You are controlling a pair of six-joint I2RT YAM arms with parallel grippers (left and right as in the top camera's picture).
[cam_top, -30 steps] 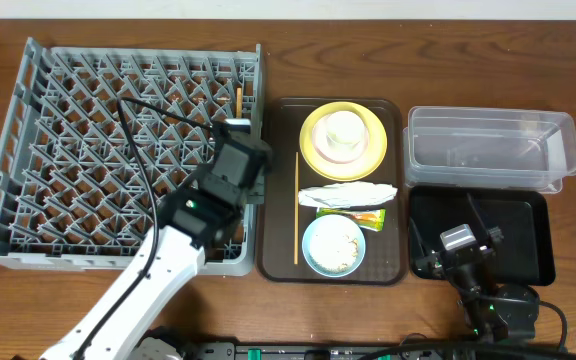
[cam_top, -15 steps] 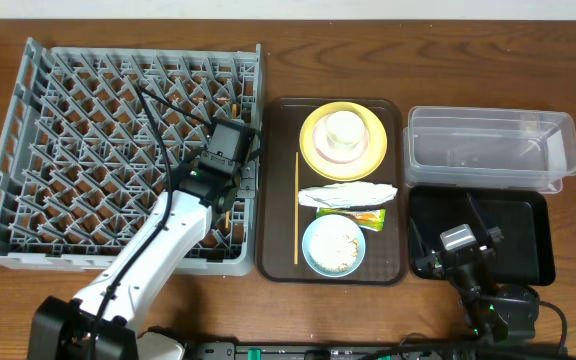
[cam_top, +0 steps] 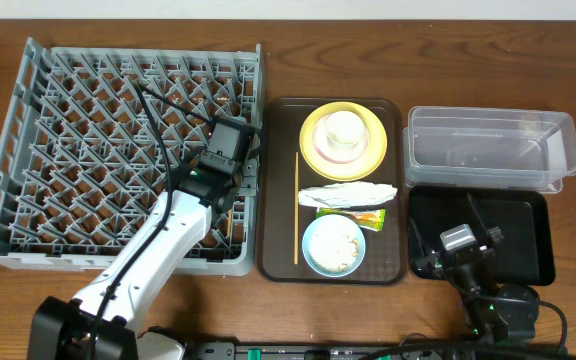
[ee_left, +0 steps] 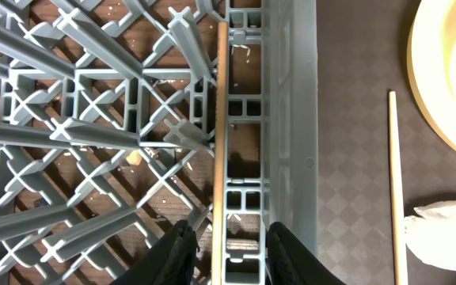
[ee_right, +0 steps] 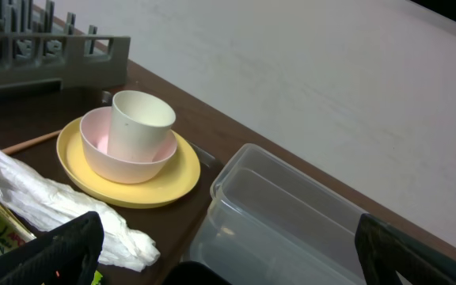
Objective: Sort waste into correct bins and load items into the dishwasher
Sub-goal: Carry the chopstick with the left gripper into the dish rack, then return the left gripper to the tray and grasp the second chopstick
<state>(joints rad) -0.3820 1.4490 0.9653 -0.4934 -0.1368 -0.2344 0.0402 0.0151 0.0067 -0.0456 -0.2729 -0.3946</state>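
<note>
The left gripper [ee_left: 232,236] hangs over the dish rack [ee_left: 285,119] with its jaws parted, gripping nothing. One chopstick [ee_left: 220,134] lies between its fingers, a gap on each side, along the rack's right wall. The second chopstick [ee_left: 394,182] rests further off on the brown tray [ee_left: 347,119]. A second ago the jaws were clamped on the first chopstick, higher up over nearly the same spot in the rack.

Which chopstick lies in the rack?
The chopstick by the right wall of the rack, at the left hand; the other chopstick lies on the brown tray beside the plate.
</note>
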